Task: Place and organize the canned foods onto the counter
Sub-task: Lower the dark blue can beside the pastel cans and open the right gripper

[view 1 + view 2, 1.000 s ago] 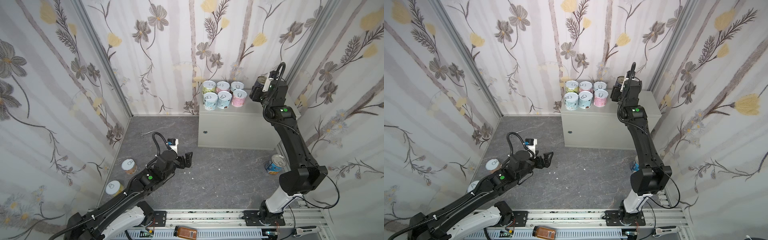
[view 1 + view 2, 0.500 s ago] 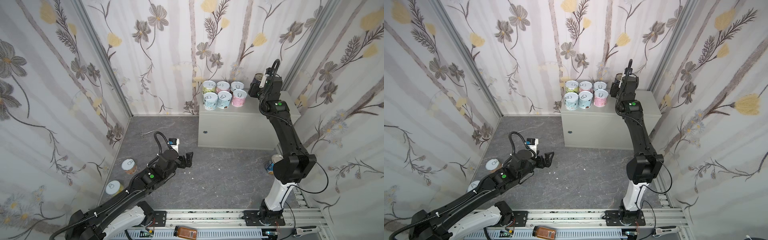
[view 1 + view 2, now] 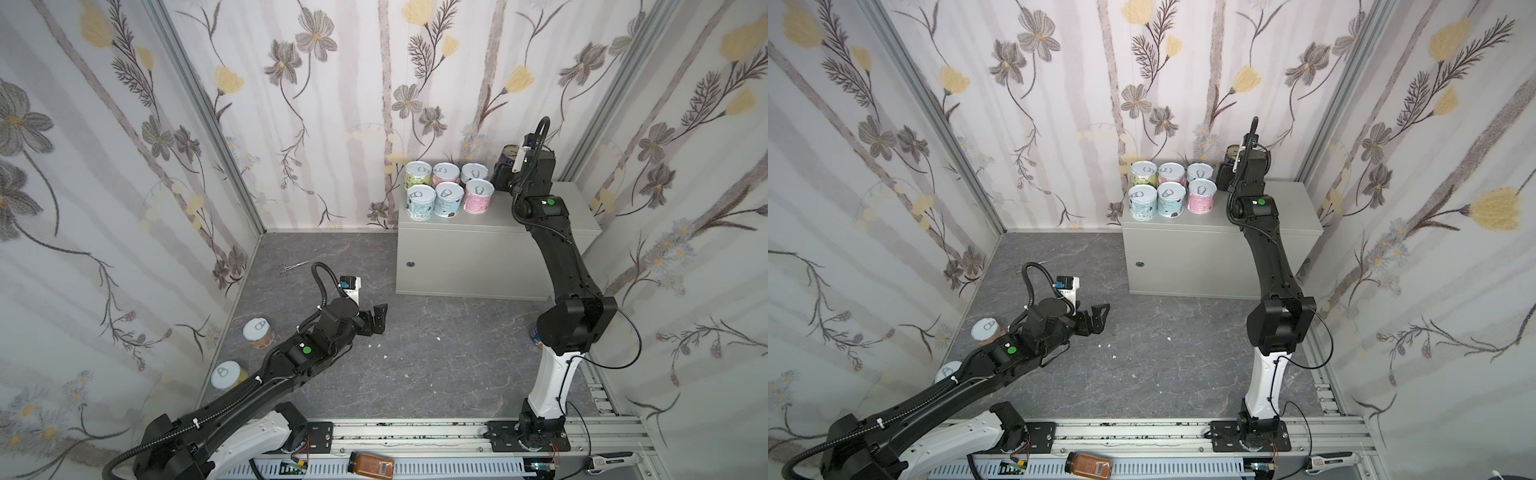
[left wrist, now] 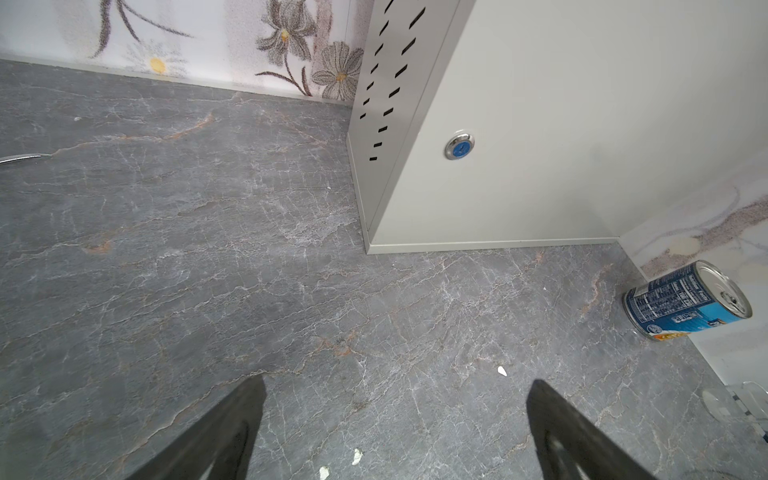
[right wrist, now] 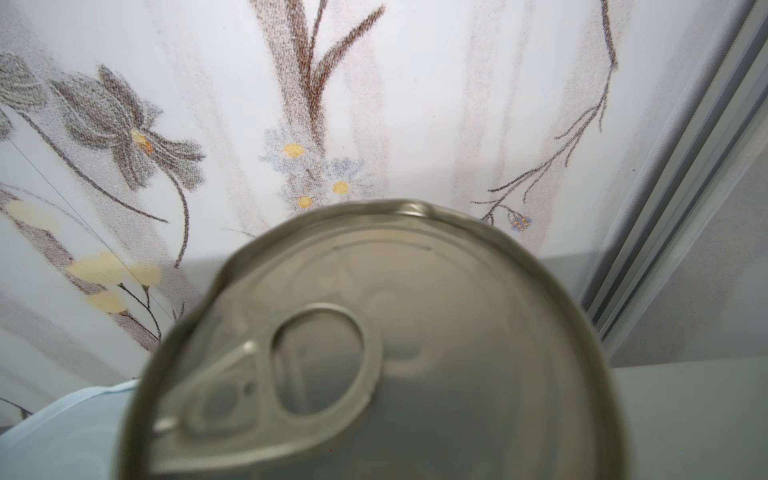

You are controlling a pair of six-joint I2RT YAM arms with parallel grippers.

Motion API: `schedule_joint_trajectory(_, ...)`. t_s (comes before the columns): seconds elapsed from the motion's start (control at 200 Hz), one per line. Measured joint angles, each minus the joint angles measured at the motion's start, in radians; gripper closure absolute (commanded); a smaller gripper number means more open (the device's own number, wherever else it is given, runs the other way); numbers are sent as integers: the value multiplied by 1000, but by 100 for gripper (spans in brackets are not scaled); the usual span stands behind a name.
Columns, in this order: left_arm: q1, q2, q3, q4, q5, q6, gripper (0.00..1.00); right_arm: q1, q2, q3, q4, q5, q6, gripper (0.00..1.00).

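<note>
- Your right gripper point(image 3: 503, 171) is clamped on the dark tall tin point(image 3: 510, 150) at the counter's point(image 3: 478, 218) back edge, just beside six short tins point(image 3: 448, 194) in its back left corner.
- Your left gripper point(image 3: 377, 318) hangs over the floor point(image 3: 436, 374), jaws apart and empty.
- Two short floor tins point(image 3: 258, 332) sit by the left wall; a blue tin point(image 4: 688, 300) sits by the right wall.

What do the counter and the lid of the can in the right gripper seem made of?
Counter: probably painted sheet metal, matt light grey; punched vent slots on its side. Lid of the can: bare metal, dull silver sheen, pressed pull ring.
</note>
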Motion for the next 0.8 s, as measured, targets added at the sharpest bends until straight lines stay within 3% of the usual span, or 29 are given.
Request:
schedule_joint_trajectory(0.195, 0, 0, 0, 0, 0, 0, 0, 0, 2, 1, -5, -19, 7, 56)
schedule_joint_trajectory(0.799, 0, -24, -2, 0, 0, 0, 0, 13, 2, 2, -13, -29, 10, 32)
